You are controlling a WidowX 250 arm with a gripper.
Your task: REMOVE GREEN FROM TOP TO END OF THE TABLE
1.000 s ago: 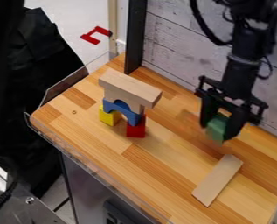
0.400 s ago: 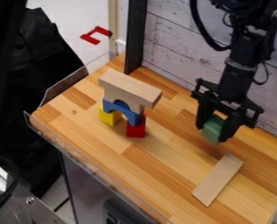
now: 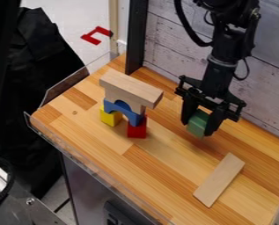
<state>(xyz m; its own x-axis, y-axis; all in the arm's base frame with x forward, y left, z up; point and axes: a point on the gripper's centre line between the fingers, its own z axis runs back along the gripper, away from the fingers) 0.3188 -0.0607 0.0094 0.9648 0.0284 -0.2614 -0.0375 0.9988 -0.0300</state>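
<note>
My gripper (image 3: 198,124) hangs over the right half of the wooden table (image 3: 165,151), right of the block stack and near the wall side. It is shut on the green block (image 3: 198,123), whose lower part shows between the two fingers. Whether the block touches the table or hangs just above it I cannot tell.
Left of the gripper stands a stack: a plain wood beam (image 3: 130,88) on top, a blue arch (image 3: 122,110) below it, then a yellow block (image 3: 110,117) and a red block (image 3: 137,128). A flat plank (image 3: 219,179) lies at the front right.
My gripper has moved left with the green block held in it, getting closer to the stack. The stack and the plank have stayed where they were.
</note>
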